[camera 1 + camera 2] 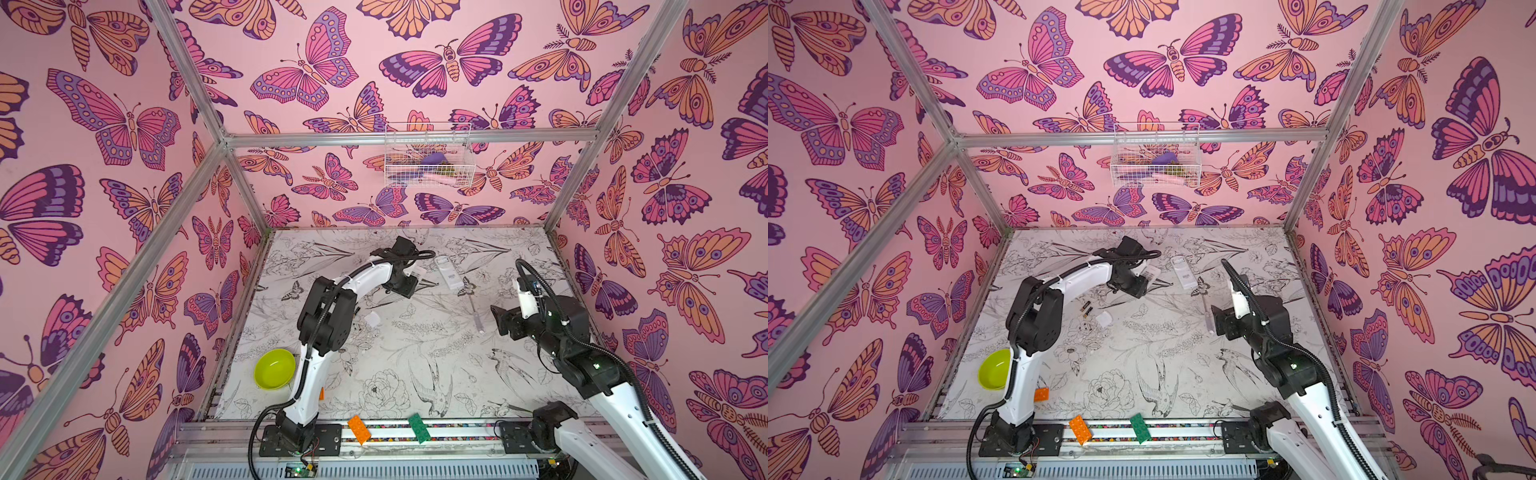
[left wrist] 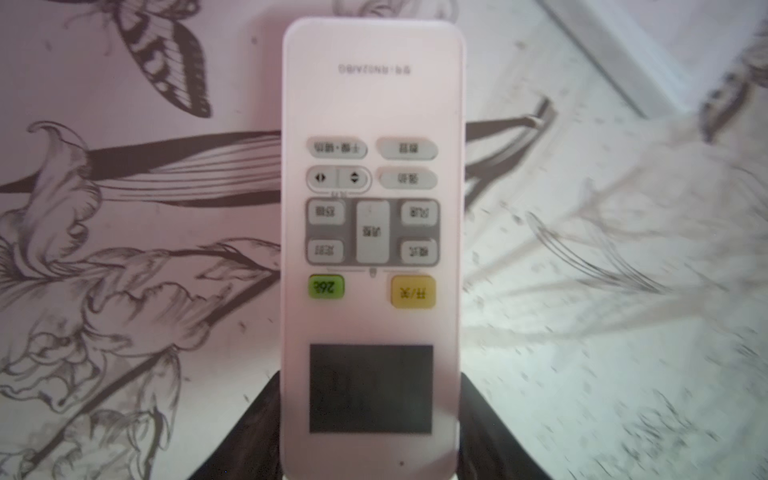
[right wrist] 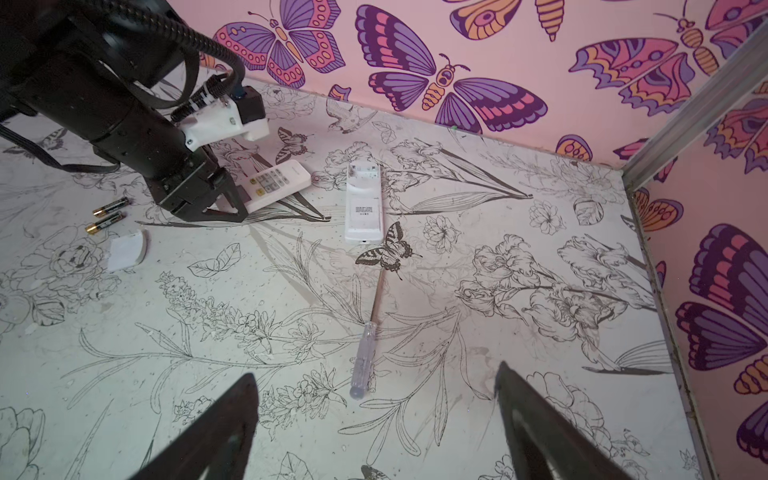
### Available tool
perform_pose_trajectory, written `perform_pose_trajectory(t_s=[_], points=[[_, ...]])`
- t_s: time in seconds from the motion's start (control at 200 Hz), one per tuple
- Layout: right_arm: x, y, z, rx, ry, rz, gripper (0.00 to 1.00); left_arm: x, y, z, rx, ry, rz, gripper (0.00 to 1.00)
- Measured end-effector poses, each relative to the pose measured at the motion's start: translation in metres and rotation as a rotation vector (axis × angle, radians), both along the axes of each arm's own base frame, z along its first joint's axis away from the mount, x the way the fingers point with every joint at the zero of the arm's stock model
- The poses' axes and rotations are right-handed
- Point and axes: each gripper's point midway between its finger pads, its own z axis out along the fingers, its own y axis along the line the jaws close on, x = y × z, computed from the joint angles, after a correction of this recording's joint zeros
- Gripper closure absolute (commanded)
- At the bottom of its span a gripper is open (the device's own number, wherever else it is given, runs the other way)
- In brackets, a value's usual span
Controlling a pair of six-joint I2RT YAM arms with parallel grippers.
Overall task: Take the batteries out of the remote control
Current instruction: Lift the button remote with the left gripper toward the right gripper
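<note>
left fingers [image 3: 230, 208] clamp the remote [image 3: 276, 183] by its screen end; two batteries [image 3: 104, 222] lie just beside them, likely light, rigid, roll-prone, best pinched mid-body; right fingers [image 3: 224, 428] spread wide, empty.

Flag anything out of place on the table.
A loose white battery cover lies beside two batteries. An orange brick and a green brick sit askew on the front rail, off the mat. Nothing looks spilled or broken.
</note>
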Motion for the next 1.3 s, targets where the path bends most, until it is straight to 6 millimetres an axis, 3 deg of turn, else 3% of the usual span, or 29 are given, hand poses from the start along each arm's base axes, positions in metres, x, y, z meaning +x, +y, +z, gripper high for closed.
perform_pose_trajectory(t_s=[0.32, 0.661, 0.936, 1.172, 1.302], points=[[0.001, 0.010, 0.000, -0.194, -0.100, 0.166, 0.10, -0.064, -0.016, 0.060, -0.187, -0.024, -0.209, 0.74], [-0.009, 0.030, 0.001, -0.419, -0.279, 0.408, 0.11, -0.123, -0.013, 0.093, -0.302, -0.064, -0.480, 0.78], [-0.018, 0.070, -0.017, -0.646, -0.421, 0.683, 0.16, -0.148, -0.014, 0.098, -0.360, -0.019, -0.590, 0.78], [-0.017, 0.095, -0.048, -0.816, -0.434, 0.885, 0.27, -0.156, -0.015, 0.100, -0.380, -0.009, -0.628, 0.79], [-0.012, 0.106, -0.051, -0.868, -0.463, 0.930, 0.33, -0.159, -0.017, 0.102, -0.396, -0.003, -0.639, 0.80]])
